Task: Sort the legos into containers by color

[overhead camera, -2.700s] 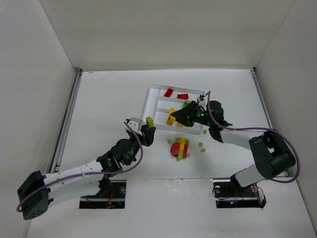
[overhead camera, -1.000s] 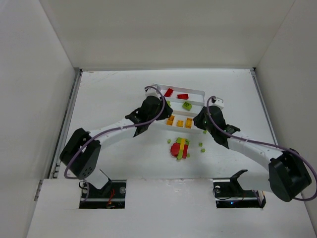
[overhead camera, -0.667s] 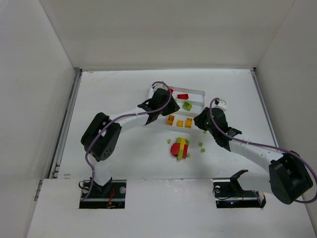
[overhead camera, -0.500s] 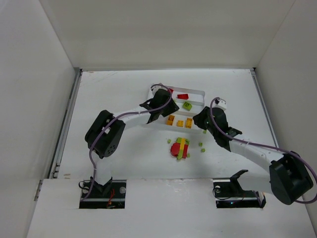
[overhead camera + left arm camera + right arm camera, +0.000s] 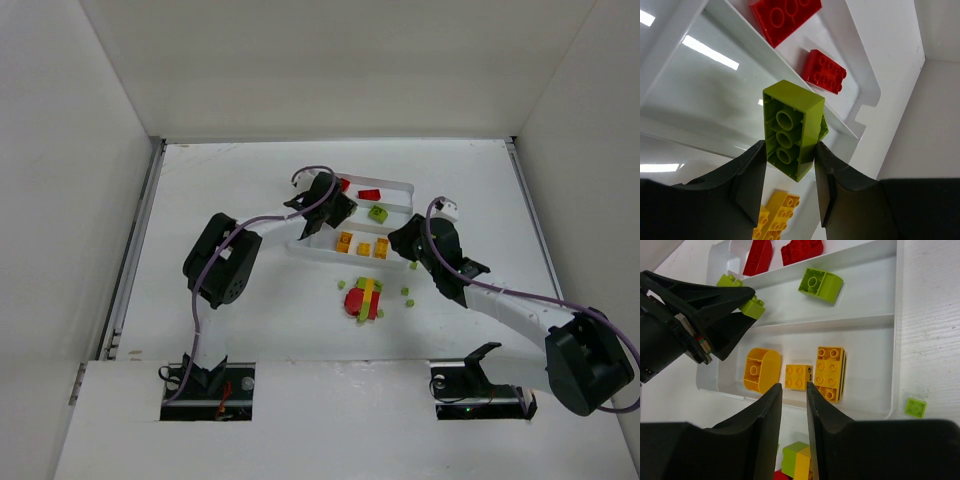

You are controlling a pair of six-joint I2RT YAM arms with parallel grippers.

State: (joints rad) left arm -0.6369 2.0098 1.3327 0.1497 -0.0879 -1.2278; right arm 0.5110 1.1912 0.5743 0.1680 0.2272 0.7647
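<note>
The white tray [image 5: 303, 246] lies at the middle of the table. Its far slot holds two red legos [image 5: 369, 194], the middle slot one lime green brick [image 5: 820, 285], and the near slot three yellow-orange ones [image 5: 798, 376]. My left gripper [image 5: 789, 150] hangs over the middle slot, shut on a lime green brick [image 5: 792, 130]. It also shows at the tray's left end [image 5: 335, 208]. My right gripper [image 5: 794, 390] hovers at the tray's near right side [image 5: 397, 240], jaws slightly apart and empty. A mixed clump of legos [image 5: 362, 298] lies on the table in front of the tray.
Small green studs lie loose on the table right of the clump [image 5: 407, 292] and by the tray's right corner [image 5: 915, 407]. White walls enclose the table on three sides.
The left arm carried the green brick from the open table to over the tray's left end. The right gripper drew back from the tray and its jaws closed a little.
</note>
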